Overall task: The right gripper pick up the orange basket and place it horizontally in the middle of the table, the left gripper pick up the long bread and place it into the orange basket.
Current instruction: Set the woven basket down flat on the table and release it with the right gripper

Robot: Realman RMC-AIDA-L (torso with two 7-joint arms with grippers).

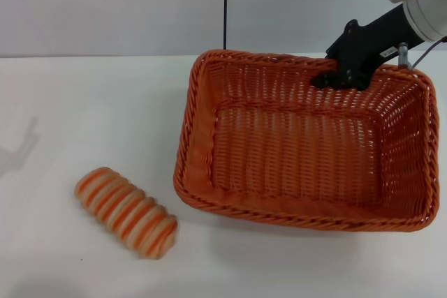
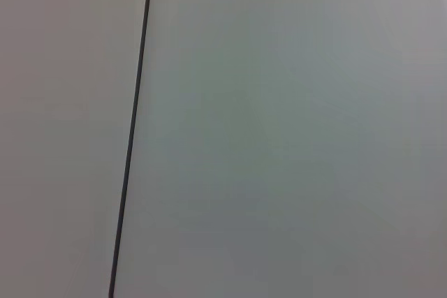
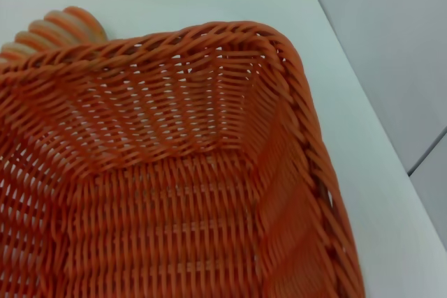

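You've got the orange basket [image 1: 307,144] sitting right of center on the table [image 1: 84,102], long bread [image 1: 126,212] off its front-left corner, apart.

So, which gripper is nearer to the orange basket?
Right. The right gripper is at the far rim of the orange basket. The left gripper is not in any view; its wrist camera shows only a wall.

light: bright, even | shadows: soft under long bread [image 1: 127,212] | glare: none | focus: mostly sharp
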